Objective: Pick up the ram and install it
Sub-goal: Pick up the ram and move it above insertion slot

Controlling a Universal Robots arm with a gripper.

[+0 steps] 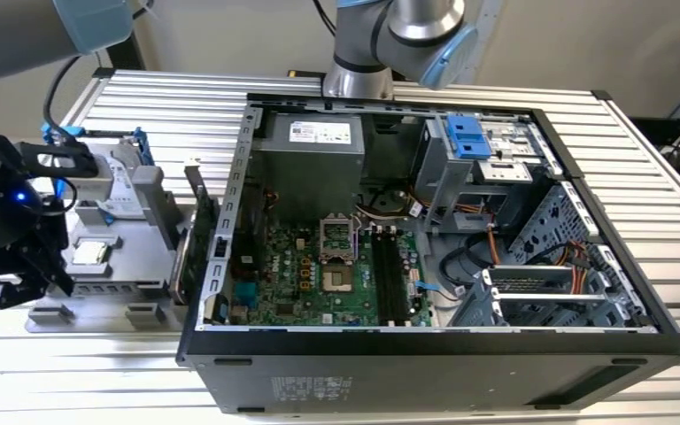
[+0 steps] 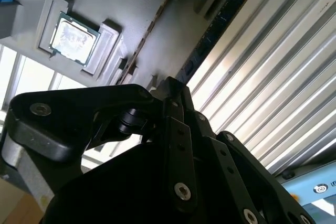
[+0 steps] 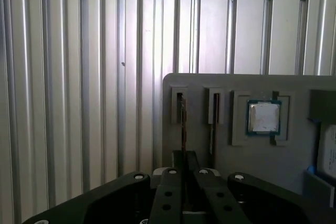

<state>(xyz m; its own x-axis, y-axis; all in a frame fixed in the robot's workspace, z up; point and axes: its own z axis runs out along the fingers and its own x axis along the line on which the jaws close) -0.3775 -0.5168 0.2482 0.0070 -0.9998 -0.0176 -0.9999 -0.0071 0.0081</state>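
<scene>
At the lower left of the exterior view, the gripper (image 1: 15,282) hangs over a grey tray (image 1: 95,289) beside an open computer case (image 1: 435,350). In the first wrist view, its fingers pinch the ram (image 3: 182,124), which is held clear above a tray slot.

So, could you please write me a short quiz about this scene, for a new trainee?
1. True or false: the computer case lies with its side open.
2. The gripper hangs over: A the grey tray; B the case; C neither.
3. How many narrow slots lie beside the square chip on the tray?
Key: 1 true; 2 A; 3 two.
</scene>
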